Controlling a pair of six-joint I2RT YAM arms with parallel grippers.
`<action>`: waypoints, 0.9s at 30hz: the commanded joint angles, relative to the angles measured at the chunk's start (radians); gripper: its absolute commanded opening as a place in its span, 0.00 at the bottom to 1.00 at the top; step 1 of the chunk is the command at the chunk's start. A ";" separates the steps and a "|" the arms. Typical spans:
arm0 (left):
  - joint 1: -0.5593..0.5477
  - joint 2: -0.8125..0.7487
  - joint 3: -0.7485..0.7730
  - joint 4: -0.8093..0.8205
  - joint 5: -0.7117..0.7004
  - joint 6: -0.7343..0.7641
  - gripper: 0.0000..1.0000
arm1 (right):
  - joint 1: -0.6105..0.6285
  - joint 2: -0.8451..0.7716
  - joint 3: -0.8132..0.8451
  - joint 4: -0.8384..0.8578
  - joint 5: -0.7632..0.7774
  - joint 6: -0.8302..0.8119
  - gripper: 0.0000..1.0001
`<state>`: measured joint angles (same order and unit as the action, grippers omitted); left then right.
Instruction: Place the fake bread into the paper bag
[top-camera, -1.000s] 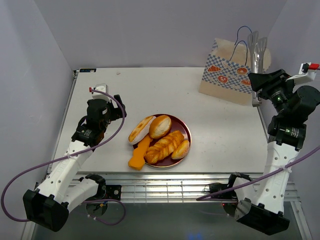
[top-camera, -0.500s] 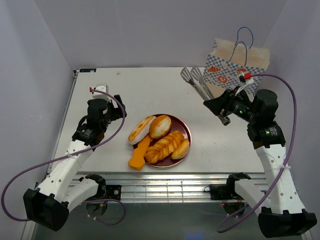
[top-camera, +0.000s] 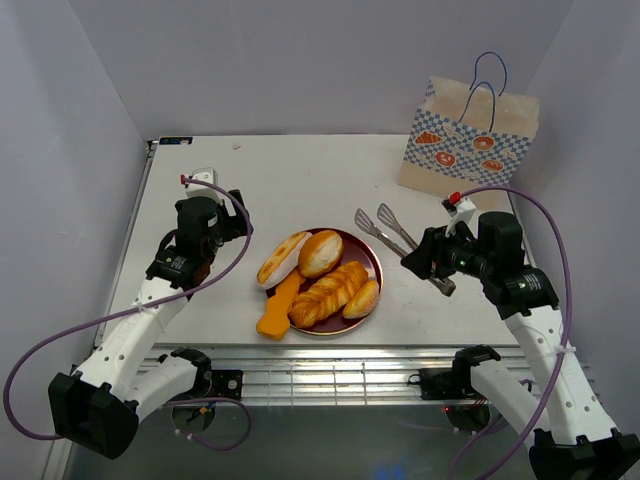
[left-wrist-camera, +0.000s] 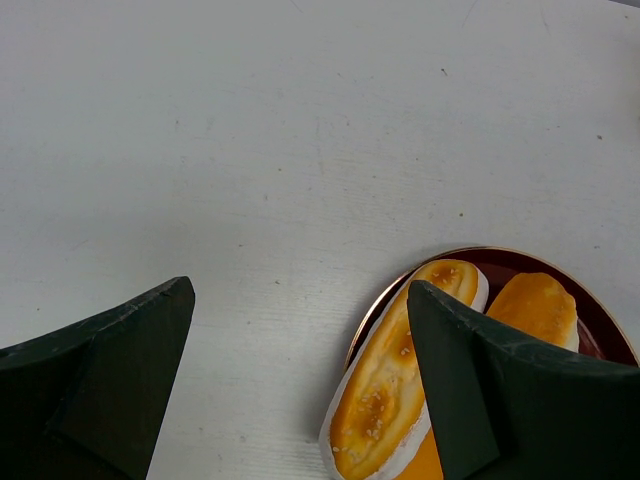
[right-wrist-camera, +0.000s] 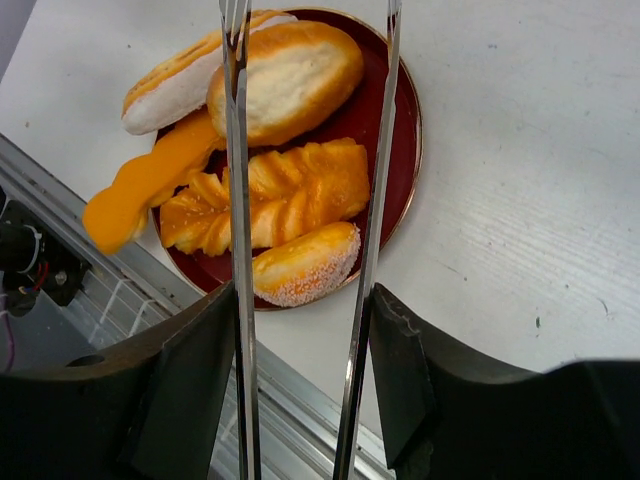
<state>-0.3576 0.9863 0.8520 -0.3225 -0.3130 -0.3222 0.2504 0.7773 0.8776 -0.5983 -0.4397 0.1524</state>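
- Now your right tool (top-camera: 424, 260) is clamped around the handles of the metal tongs (top-camera: 392, 232), whose blades stand apart. Your left tool (top-camera: 238, 222) hangs wide open and empty beside the plate (top-camera: 374, 262).
- All the fake bread (top-camera: 325, 278) sits on that plate in the middle of the tabletop (top-camera: 300, 180), with the orange wedge (top-camera: 277, 312) lying half off its near-left rim. The paper bag (top-camera: 465, 135) stands upright at the far right corner, well apart.
- Aim for one piece only; the small roll (right-wrist-camera: 305, 262) on the side nearest the tongs looks easiest. Lower a blade on either side of it and squeeze gently, as the glossy surface will probably slip.
- Compared with a second ago, your right tool has swung the tongs from beside the bag to the plate's right rim. The left tool and the bread have not moved.
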 joint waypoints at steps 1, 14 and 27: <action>-0.003 0.002 0.035 -0.007 -0.011 0.002 0.98 | 0.006 -0.049 -0.011 -0.040 0.038 0.028 0.59; -0.003 0.015 0.036 -0.010 -0.005 0.002 0.98 | 0.006 -0.141 -0.086 -0.193 0.065 0.220 0.58; -0.004 0.026 0.042 -0.018 0.002 0.000 0.98 | 0.006 -0.184 -0.200 -0.261 0.003 0.197 0.55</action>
<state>-0.3576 1.0111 0.8520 -0.3367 -0.3138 -0.3225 0.2512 0.6056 0.6884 -0.8486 -0.4057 0.3672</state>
